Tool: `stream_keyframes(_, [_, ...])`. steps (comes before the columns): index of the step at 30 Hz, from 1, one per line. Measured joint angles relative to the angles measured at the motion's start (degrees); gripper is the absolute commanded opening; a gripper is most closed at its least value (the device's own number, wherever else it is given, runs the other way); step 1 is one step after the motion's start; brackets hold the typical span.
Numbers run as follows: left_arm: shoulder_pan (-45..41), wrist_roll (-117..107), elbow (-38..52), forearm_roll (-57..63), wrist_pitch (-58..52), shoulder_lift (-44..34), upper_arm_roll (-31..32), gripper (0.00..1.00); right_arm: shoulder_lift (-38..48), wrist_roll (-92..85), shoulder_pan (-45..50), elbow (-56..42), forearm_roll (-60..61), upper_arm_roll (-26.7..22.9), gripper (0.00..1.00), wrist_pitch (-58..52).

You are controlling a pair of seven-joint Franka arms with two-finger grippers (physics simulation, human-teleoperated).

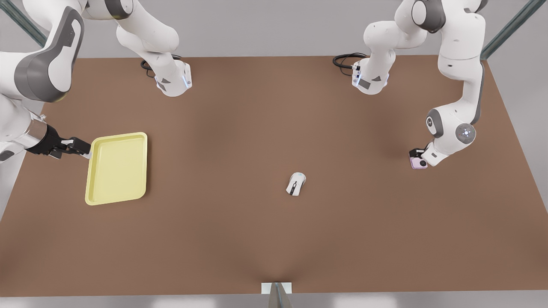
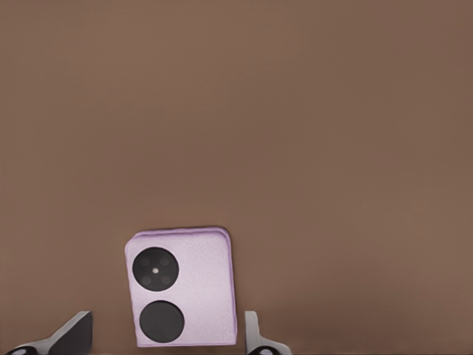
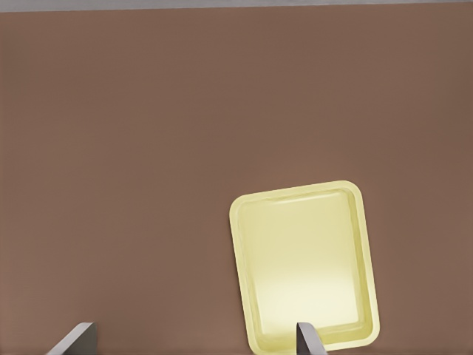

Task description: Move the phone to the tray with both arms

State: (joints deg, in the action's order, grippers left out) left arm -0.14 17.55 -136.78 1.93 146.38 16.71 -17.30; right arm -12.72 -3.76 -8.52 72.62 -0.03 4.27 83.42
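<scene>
The pale pink phone [image 1: 418, 163] lies flat on the brown table at the front view's right, its two black camera circles facing up. My left gripper [image 1: 416, 155] hangs right over it, open. In the left wrist view the phone [image 2: 183, 287] sits between the two fingertips [image 2: 74, 334], with a gap on either side. The pale yellow tray [image 1: 117, 169] rests at the front view's left. My right gripper [image 1: 81, 147] is at the tray's long edge, open. The right wrist view shows one fingertip [image 3: 307, 337] over the tray [image 3: 307, 259] near its rim.
A white computer mouse [image 1: 296, 183] with a dark stripe lies near the table's middle, between phone and tray. The two arm bases [image 1: 173, 81] stand at the back edge with black cables. A small bracket [image 1: 276, 288] sits at the front edge.
</scene>
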Motion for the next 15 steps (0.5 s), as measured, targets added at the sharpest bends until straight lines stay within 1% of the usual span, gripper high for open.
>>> stream_keyframes(8, [1.79,4.76,0.20,-4.00,0.48,2.68,0.19,1.00,0.00,-0.03,-0.01,0.00,-0.01,0.03,1.00,-0.02])
stream_keyframes(15, [1.96,7.67,0.27,-6.48,0.87,3.10,0.82,1.00,0.00,-0.06,-0.02,0.01,-0.01,0.02,1.00,-0.03])
